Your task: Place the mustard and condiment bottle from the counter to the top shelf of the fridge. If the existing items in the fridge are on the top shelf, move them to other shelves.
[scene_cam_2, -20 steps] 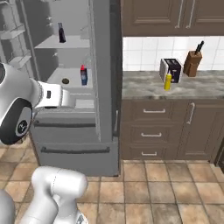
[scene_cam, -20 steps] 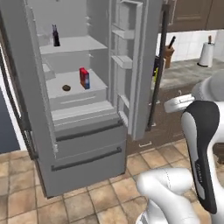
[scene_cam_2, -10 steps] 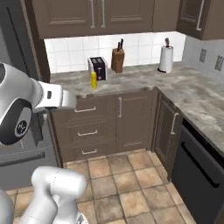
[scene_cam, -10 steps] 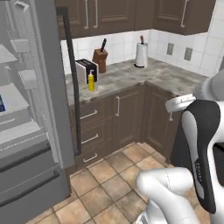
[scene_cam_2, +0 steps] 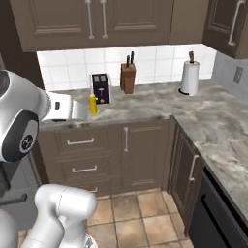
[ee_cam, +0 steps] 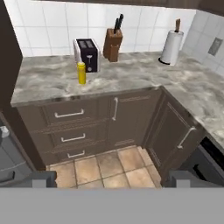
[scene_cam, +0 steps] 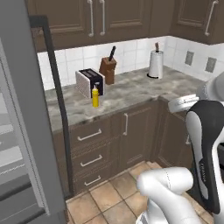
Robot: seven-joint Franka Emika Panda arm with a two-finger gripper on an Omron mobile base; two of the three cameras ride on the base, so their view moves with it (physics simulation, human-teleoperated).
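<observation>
The mustard (scene_cam: 95,96) (scene_cam_2: 92,103) (ee_cam: 81,72), a slim yellow squeeze bottle, stands upright on the grey marbled counter (scene_cam: 131,89) (scene_cam_2: 160,99) (ee_cam: 131,72), just in front of a toaster. My gripper (ee_cam: 114,178) is open, its two dark tips wide apart with nothing between them, well back from the counter and above the floor. The grey fridge (scene_cam: 22,113) with its long dark handle (scene_cam: 57,100) fills the left edge. The condiment bottle, the top shelf and the existing items are out of view.
A dark toaster (scene_cam: 89,83) (ee_cam: 86,54), a knife block (scene_cam: 107,70) (ee_cam: 113,43) and a paper towel roll (scene_cam: 155,63) (ee_cam: 171,46) line the back wall. The counter turns a corner on the right. Brown drawers sit below, with tiled floor (ee_cam: 109,166) ahead.
The whole picture has swung from the open fridge to the counter, so the camera has moved. The mustard now sits nearer and more central. The jaws stay open.
</observation>
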